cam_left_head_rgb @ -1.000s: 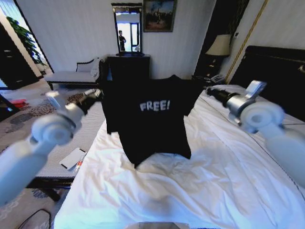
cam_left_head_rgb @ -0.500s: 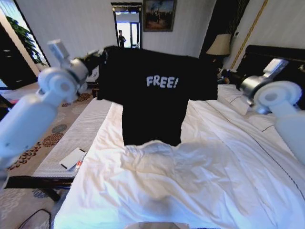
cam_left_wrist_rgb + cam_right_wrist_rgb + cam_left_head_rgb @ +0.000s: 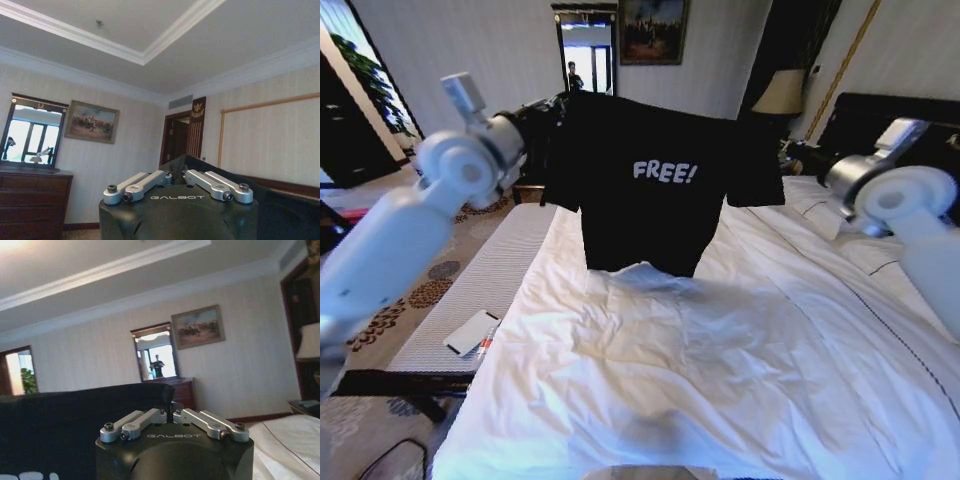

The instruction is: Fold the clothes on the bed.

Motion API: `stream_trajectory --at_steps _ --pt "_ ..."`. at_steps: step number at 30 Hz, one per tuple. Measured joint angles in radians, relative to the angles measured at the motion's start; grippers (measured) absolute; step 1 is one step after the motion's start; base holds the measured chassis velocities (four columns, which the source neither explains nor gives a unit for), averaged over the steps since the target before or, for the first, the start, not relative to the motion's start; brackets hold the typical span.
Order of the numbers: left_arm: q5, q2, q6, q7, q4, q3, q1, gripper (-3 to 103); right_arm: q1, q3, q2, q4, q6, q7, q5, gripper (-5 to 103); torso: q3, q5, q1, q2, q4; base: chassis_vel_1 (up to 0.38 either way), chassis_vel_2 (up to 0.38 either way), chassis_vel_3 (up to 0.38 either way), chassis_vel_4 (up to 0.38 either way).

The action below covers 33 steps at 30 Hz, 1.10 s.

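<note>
Clothes here means one black T-shirt (image 3: 655, 180) with white "FREE!" lettering, and it hangs spread out in the air above the bed (image 3: 720, 380), its lower hem just over the rumpled white duvet and its front turned toward the robot. Both arms hold it up by the shoulders. The left pincer (image 3: 555, 108) is pressed together on the shoulder farther from the dark headboard (image 3: 890, 135), and the left wrist view shows its fingers (image 3: 150, 181) closed over a fold of dark cloth. The right pincer (image 3: 790, 152) pinches the shoulder nearer the headboard, with black fabric bunched at its fingers (image 3: 150, 419) in the right wrist view. Held taut between the two grips, the top edge runs almost level, so the body and sleeves drop straight and free of wrinkles. This looks like a way to straighten the shirt so that it can be laid flat on the bed before folding. Folding itself has not begun.
</note>
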<state>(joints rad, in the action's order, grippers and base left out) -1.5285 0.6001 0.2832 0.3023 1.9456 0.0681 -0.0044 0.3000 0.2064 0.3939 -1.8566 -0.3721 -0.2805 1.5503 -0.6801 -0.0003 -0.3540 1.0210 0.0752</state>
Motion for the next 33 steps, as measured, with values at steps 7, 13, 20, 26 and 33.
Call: stream_trajectory --at_steps 7,13,20,26,33 --pt "-0.082 -0.178 -0.012 0.032 0.234 -0.186 0.199 0 0.046 0.094 -0.075 -0.167 -0.021 -0.065 0.126 1 0.000 0.0000 0.000 0.000 0.0000 0.000 0.000 0.000 0.000" --pt "-0.159 -0.288 -0.022 0.055 0.401 -0.500 0.461 0 0.123 0.241 -0.128 -0.323 -0.071 -0.176 0.282 1 0.000 0.0002 0.000 0.000 0.0003 0.000 0.000 0.000 0.000" --pt "-0.287 -0.339 -0.013 0.086 0.491 -0.711 0.578 0 0.203 0.433 -0.168 -0.434 -0.144 -0.319 0.459 1 0.000 0.0001 0.000 0.000 0.0003 0.000 0.000 0.000 0.000" --pt "-0.495 -0.368 -0.004 0.187 0.559 -0.896 0.597 0 0.266 0.674 -0.204 -0.537 -0.252 -0.571 0.730 1 0.000 0.0006 0.000 0.000 0.0004 0.000 0.000 0.000 0.000" --pt "-0.546 -0.312 0.032 0.257 0.563 -1.142 0.844 0 0.291 0.811 -0.209 -0.646 -0.305 -0.831 1.034 1 0.000 0.0001 0.000 0.000 0.0001 0.000 0.000 0.000 0.000"
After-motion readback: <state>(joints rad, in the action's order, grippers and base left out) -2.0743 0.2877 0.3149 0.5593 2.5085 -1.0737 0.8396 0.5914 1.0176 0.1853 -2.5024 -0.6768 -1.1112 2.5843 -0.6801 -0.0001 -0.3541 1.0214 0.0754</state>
